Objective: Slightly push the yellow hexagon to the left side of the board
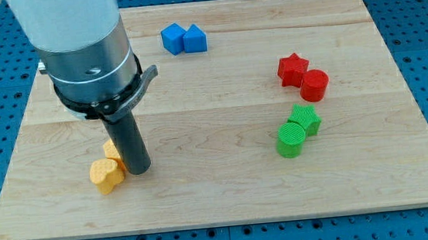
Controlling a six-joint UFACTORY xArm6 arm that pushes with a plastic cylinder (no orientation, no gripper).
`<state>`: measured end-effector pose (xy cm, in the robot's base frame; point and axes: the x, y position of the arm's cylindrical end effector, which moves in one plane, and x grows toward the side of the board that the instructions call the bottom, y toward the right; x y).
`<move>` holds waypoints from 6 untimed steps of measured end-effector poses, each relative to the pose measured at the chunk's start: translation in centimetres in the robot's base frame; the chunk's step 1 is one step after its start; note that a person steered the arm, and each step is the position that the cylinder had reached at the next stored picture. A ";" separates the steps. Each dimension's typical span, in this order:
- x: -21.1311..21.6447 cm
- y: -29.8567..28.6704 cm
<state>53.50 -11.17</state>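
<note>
A yellow hexagon (112,154) lies near the board's lower left, mostly hidden behind my rod. A second yellow-orange block (105,175), heart-like in shape, lies just below and left of it, touching it. My tip (139,171) rests on the board right beside both yellow blocks, on their right side, touching or almost touching them.
Two blue blocks (184,39) sit side by side at the view's top centre. A red star (293,69) and a red cylinder (314,85) lie at the right. A green star-like block (305,118) and a green cylinder (290,140) lie below them. The wooden board (221,197) sits on a blue pegboard.
</note>
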 end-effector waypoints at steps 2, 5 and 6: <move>0.9 -1.3; -1.2 0.9; -3.0 0.0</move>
